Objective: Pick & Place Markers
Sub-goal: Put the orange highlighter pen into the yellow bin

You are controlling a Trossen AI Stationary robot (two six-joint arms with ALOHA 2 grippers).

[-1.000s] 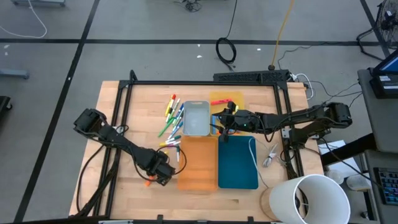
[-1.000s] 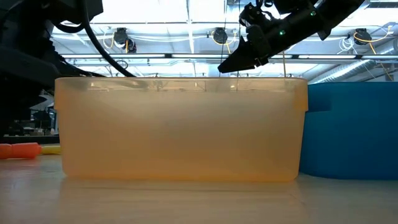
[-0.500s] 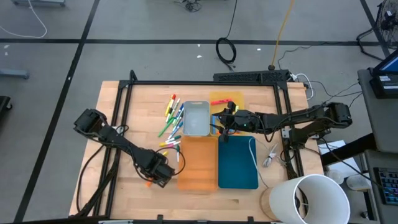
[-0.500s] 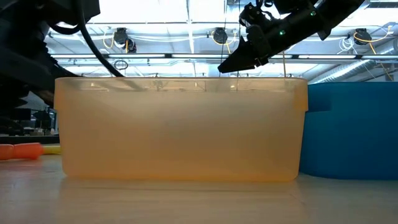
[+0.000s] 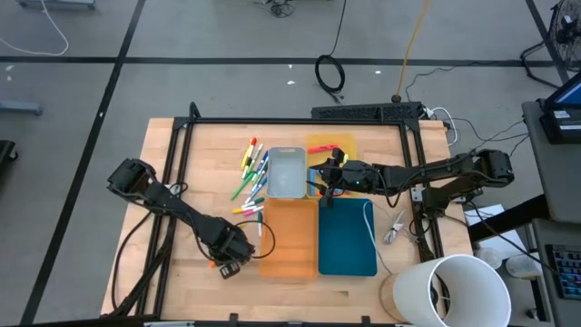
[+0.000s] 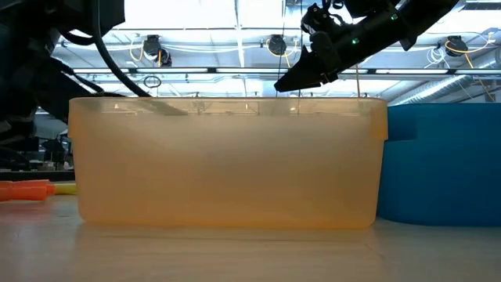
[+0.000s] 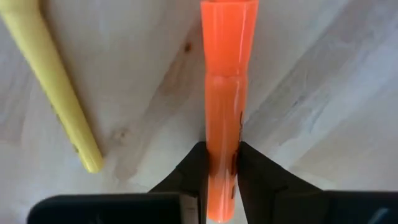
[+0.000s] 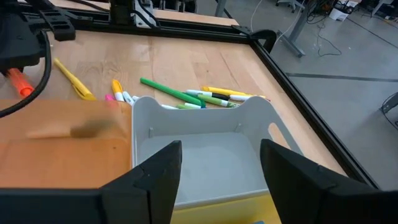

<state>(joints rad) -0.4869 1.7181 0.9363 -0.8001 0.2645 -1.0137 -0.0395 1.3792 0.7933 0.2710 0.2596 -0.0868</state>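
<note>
An orange marker (image 7: 222, 93) lies flat on the wooden table, left of the orange tray (image 5: 288, 238). My left gripper (image 7: 222, 152) stands over it, shut on it; the high view shows this gripper (image 5: 232, 252) at the tray's near left corner. A yellow marker (image 7: 53, 81) lies beside it. More markers (image 5: 252, 173) lie loose on the table left of the grey tray (image 5: 287, 173). My right gripper (image 8: 221, 180) hovers open over the yellow tray, holding nothing. My left gripper pinches the orange marker's barrel (image 7: 222, 180) between its two fingers, near the end away from the wider cap. The fingers come from above, pointing down, one on each long side. The marker (image 6: 23, 189) lies level on the table.
A blue tray (image 5: 347, 238) stands right of the orange one, and a yellow tray (image 5: 331, 145) lies behind it. A white cord (image 5: 395, 227) and a big white tub (image 5: 454, 291) are at the near right. A black frame (image 5: 300, 120) borders the table.
My left gripper has shut its fingers onto the orange marker, staying at the orange tray's near left corner. The marker remains on the table.
</note>
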